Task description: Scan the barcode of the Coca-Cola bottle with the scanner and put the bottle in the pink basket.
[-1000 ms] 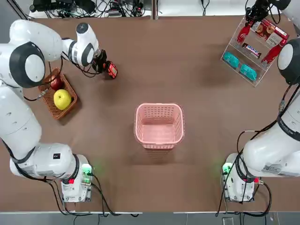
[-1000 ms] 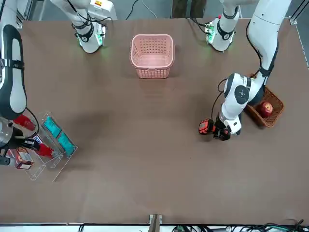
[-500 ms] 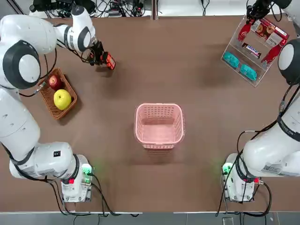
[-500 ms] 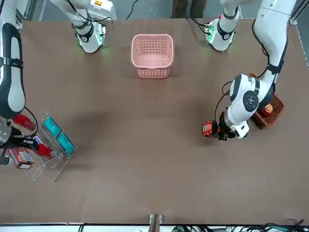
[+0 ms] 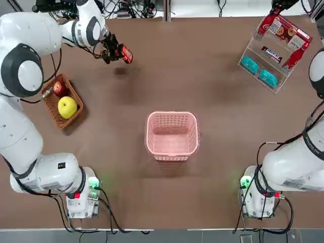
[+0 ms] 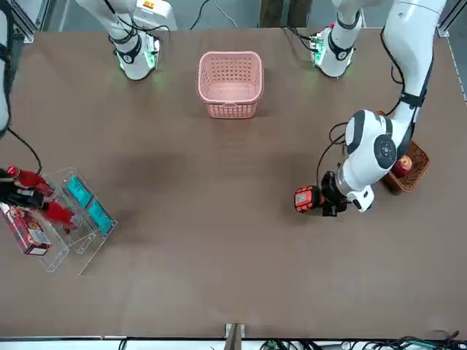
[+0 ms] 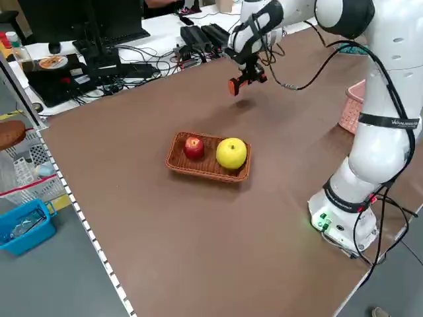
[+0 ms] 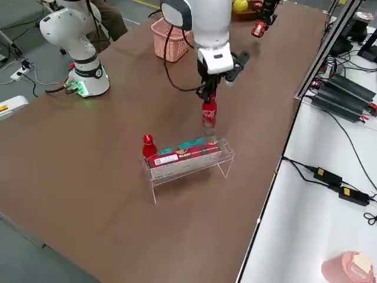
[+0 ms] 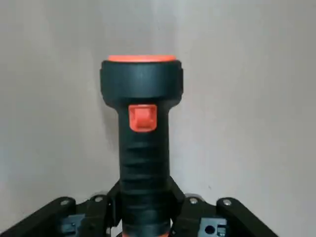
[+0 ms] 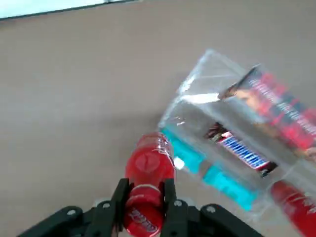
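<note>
My left gripper [image 5: 111, 51] is shut on the black handle of the scanner [image 5: 123, 53], which hangs above the table's far left with its orange-red head pointing right. The scanner [image 9: 142, 123] fills the left wrist view, handle between the fingers. At the far right my right gripper [image 8: 210, 96] is shut on the top of the Coca-Cola bottle [image 8: 208, 113], a small red bottle hanging upright just clear of the rack. The bottle [image 10: 149, 167] shows between the fingers in the right wrist view. The pink basket [image 5: 172, 116] stands at the table's middle with nothing in it.
A clear display rack [image 5: 276, 50] at the far right holds a second red bottle [image 5: 295, 56], teal packets [image 5: 258, 71] and snack bars. A brown wicker basket [image 5: 54, 112] with a red apple and a yellow fruit sits at the left. Cables lie beyond the far edge.
My left gripper has carried the scanner up and to the right, away from the wicker basket. My right gripper has lifted the bottle up and out of the rack.
</note>
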Controlling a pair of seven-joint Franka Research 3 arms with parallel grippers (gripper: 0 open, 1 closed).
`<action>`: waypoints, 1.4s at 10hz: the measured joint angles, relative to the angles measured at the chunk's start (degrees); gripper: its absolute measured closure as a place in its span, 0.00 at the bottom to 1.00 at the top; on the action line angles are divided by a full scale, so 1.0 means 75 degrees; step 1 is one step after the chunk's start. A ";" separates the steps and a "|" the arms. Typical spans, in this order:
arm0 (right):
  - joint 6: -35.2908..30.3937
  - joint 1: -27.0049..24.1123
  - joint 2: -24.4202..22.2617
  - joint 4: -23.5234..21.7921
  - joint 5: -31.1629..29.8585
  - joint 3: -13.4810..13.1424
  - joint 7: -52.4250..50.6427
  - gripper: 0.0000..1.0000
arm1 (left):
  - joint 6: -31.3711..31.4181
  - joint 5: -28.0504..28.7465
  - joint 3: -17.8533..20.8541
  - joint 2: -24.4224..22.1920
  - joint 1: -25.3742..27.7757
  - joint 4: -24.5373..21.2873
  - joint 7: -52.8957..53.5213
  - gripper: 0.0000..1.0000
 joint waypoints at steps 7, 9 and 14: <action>-0.0359 0.0904 -0.0131 -0.0869 0.2958 0.1066 0.0832 0.67 | -0.0097 -0.0744 -0.0753 -0.0003 0.0128 0.0205 0.1177 0.67; 0.0457 0.1722 -0.0015 -0.1057 0.3228 0.1188 0.1479 0.67 | -0.0086 -0.1128 -0.0891 -0.0002 0.0178 0.0251 0.1375 0.67; 0.2407 0.3338 0.1081 -0.1287 0.4386 0.1206 0.2309 0.67 | -0.0026 -0.2077 -0.1102 -0.0004 0.0182 0.0375 0.2054 0.67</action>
